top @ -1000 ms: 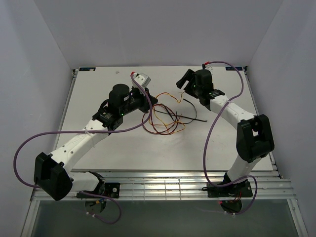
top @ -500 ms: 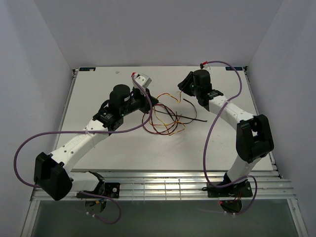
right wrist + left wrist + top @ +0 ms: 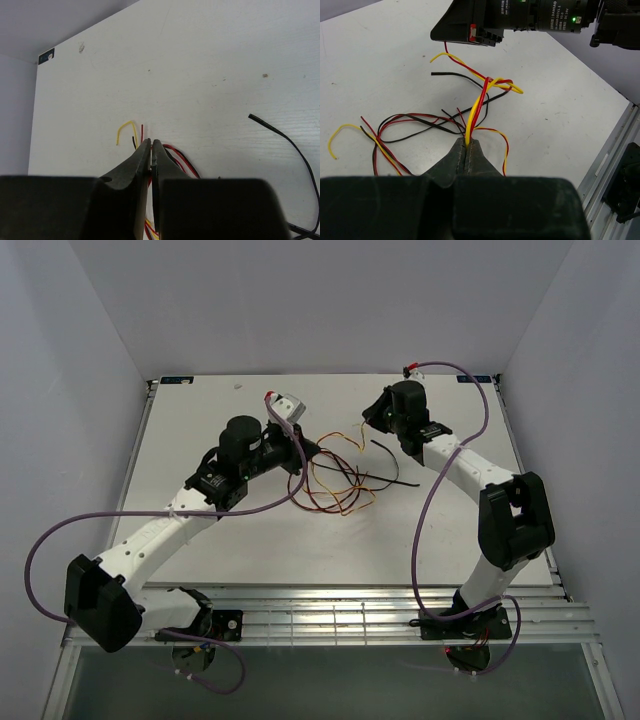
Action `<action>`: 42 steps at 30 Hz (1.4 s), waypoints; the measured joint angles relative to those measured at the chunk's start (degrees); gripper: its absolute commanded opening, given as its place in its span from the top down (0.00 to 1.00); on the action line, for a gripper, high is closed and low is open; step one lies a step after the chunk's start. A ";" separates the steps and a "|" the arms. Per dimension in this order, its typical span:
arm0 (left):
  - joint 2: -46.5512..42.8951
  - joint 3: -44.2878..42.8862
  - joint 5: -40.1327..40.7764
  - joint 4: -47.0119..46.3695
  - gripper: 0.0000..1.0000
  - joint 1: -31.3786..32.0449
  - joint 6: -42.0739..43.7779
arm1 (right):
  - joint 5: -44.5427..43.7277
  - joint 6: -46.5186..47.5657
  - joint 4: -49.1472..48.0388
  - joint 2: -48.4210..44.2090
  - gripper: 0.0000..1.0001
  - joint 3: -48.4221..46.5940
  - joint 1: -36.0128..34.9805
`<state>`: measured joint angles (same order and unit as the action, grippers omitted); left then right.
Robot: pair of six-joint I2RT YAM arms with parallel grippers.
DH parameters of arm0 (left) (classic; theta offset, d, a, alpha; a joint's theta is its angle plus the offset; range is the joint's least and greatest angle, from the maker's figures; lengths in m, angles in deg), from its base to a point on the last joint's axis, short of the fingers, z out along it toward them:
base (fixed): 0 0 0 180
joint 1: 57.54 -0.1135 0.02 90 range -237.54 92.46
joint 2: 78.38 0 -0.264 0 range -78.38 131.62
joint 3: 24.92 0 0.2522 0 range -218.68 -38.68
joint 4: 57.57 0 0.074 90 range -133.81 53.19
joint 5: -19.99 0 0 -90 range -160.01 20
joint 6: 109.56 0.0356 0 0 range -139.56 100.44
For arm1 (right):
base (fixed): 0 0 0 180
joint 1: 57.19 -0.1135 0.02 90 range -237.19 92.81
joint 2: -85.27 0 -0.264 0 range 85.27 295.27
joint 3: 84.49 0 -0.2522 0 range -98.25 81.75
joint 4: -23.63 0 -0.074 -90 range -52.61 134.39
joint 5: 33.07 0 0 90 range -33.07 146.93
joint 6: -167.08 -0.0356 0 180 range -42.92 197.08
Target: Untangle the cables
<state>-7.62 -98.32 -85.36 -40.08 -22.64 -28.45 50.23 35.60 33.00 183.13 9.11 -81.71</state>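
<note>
Both the left claw [image 3: 468,145] and the right claw [image 3: 151,144] are closed tight on strands of the cables [image 3: 476,107] over the white surface [image 3: 300,550].

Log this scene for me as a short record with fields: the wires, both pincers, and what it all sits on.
wires: thin yellow, red and black wires, loosely tangled
surface: white table
left pincer: shut on wires, one yellow and one red strand running slack from it
right pincer: shut on wires at the far end of the bundle
</note>
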 measured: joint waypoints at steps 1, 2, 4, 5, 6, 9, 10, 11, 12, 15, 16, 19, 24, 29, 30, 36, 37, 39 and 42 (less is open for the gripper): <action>-0.31 0.24 -0.22 0.07 0.88 0.09 0.13 | 0.33 0.61 -0.61 -0.11 0.92 0.13 0.00; -0.66 0.52 -0.85 0.07 0.75 0.13 0.81 | 0.81 1.75 -1.51 -0.35 0.92 0.37 0.00; -1.42 1.38 -2.51 -0.02 0.27 0.24 2.03 | 2.60 4.37 -3.39 -1.07 0.92 0.61 0.00; -1.79 1.79 -3.30 -0.11 0.18 0.24 2.19 | 3.76 5.99 -4.96 -1.75 0.92 0.90 0.00; -2.23 2.27 -4.37 -0.11 0.06 0.35 2.73 | 5.14 7.74 -6.64 -2.69 0.92 1.33 0.00; -2.86 2.71 -5.73 -0.35 0.02 0.50 2.99 | 9.55 13.53 -12.79 -6.58 0.92 3.10 -0.04; -2.97 2.71 -5.73 -0.42 0.02 0.55 2.97 | 11.26 15.52 -14.97 -8.17 0.92 3.89 -0.07; -3.06 2.71 -5.68 -0.44 0.02 0.59 2.86 | 12.83 17.46 -16.92 -9.90 0.92 4.72 -0.13; -3.06 2.71 -5.27 -0.48 0.02 0.59 2.58 | 14.51 19.39 -18.51 -11.58 0.92 5.33 -0.22; -2.99 2.49 -2.99 -0.59 0.02 0.61 0.87 | 18.91 23.98 -22.29 -15.43 0.92 5.97 -0.37; -2.93 2.36 -2.27 -0.79 0.02 0.61 0.13 | 20.39 25.00 -23.26 -16.48 0.92 6.01 -0.39; -2.10 1.18 -1.60 -1.97 0.02 0.57 -2.34 | 24.57 26.51 -25.55 -18.69 0.92 6.29 -0.61; 0.55 -1.53 -4.33 -6.27 0.02 0.59 -4.61 | 28.55 26.49 -26.01 -19.63 0.92 7.65 -0.81; 3.74 -5.14 -7.04 -10.03 0.03 0.59 -5.81 | 29.62 25.35 -23.82 -19.63 0.92 7.98 -1.03; 4.37 -5.95 -7.52 -10.45 0.03 0.59 -6.03 | 29.64 25.16 -23.54 -19.65 0.92 7.98 -1.03; 9.29 -10.64 -8.17 -12.92 0.09 0.59 -7.78 | 29.79 23.63 -21.42 -20.02 0.92 7.98 -1.03; 10.05 -11.08 -8.09 -13.25 0.10 0.59 -8.26 | 29.79 23.32 -21.05 -20.20 0.92 7.98 -1.03; 11.63 -11.80 -7.89 -14.01 0.13 0.59 -9.31 | 29.77 22.51 -20.81 -20.59 0.92 8.00 -1.03; 13.81 -12.37 -7.45 -15.17 0.19 0.59 -10.78 | 29.64 21.49 -20.50 -21.35 0.92 8.07 -1.03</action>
<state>6.20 -110.69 -92.81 -55.25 -22.05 -39.22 79.87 57.09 12.50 161.78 17.17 -82.73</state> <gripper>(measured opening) 0.850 0.081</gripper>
